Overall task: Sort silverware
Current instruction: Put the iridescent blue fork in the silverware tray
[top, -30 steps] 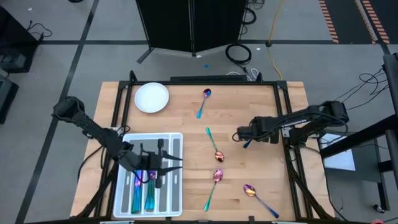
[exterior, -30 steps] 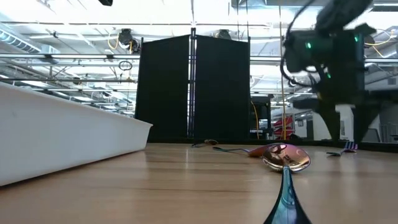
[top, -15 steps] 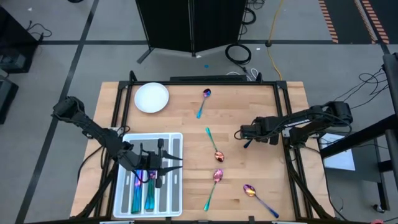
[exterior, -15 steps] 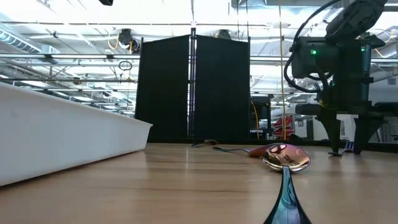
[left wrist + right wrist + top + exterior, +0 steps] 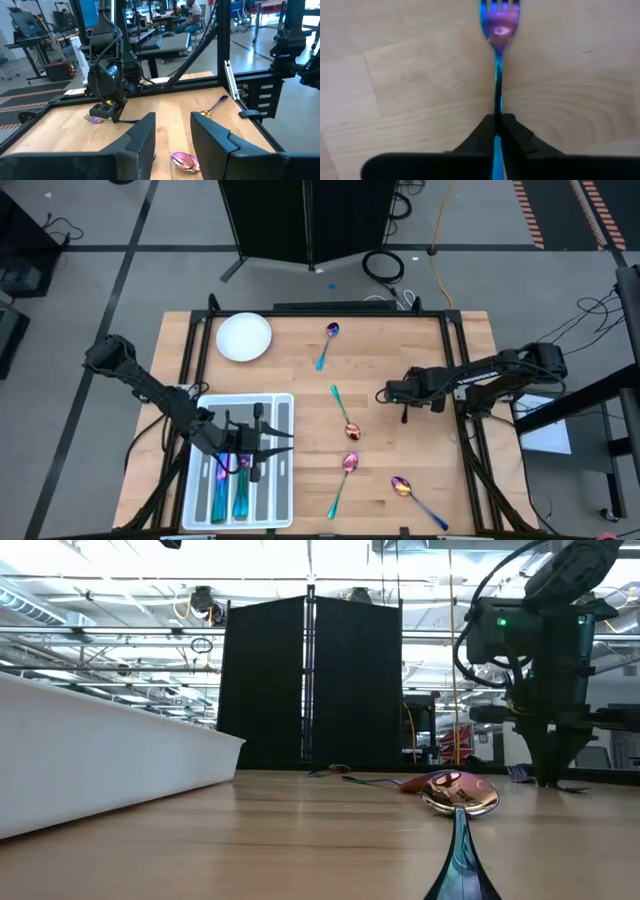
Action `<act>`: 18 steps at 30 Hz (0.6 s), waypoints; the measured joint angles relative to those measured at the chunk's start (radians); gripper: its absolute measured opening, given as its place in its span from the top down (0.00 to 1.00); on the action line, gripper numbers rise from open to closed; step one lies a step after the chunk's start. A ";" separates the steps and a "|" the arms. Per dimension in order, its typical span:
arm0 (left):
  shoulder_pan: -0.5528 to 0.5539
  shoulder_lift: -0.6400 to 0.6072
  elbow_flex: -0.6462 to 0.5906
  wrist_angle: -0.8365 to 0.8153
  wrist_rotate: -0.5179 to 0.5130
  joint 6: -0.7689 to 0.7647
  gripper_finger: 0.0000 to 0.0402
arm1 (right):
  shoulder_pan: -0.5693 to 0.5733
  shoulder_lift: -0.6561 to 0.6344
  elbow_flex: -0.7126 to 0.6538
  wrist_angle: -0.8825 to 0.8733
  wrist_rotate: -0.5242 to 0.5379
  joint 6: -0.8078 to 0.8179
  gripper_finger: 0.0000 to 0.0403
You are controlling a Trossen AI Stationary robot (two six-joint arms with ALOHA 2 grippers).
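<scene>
On the wooden table near its right edge lies a rainbow fork (image 5: 499,27). My right gripper (image 5: 403,408) stands over it, pointing down, shut on its handle; in the left wrist view the tines (image 5: 92,119) stick out beside this gripper (image 5: 113,116). Three spoons (image 5: 327,345) (image 5: 343,412) (image 5: 343,478) lie down the middle of the table and one (image 5: 415,498) at the near right. My left gripper (image 5: 172,136) hangs level and open over the white tray (image 5: 200,402), holding nothing. Several pieces of silverware (image 5: 230,488) lie in the tray. My right gripper pinches the fork's slim handle (image 5: 497,107) between its two fingers (image 5: 512,131), some way behind the head. The fingers come from above, pointing down, one on each side of the handle. The fork lies flat on the table, tines (image 5: 499,5) beyond the fingers.
A white round plate (image 5: 244,337) sits at the far left corner. Black frame rails (image 5: 462,360) run along the table's left and right edges. Bare wood lies between the tray and the row of spoons.
My right gripper has come down onto the fork and shut its fingers on the handle; half a second ago they stood apart on either side of it. The fork has turned.
</scene>
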 joint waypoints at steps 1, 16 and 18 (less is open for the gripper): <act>0.000 0.000 0.000 0.000 0.000 0.000 0.69 | 0.001 0.000 -0.001 0.005 0.006 -0.001 0.98; 0.001 0.000 0.000 0.000 0.000 -0.008 0.69 | 0.015 0.005 0.194 -0.078 0.161 -0.168 1.00; 0.003 0.000 0.000 0.002 -0.003 -0.053 0.69 | 0.032 0.004 0.238 -0.065 0.204 -0.219 1.00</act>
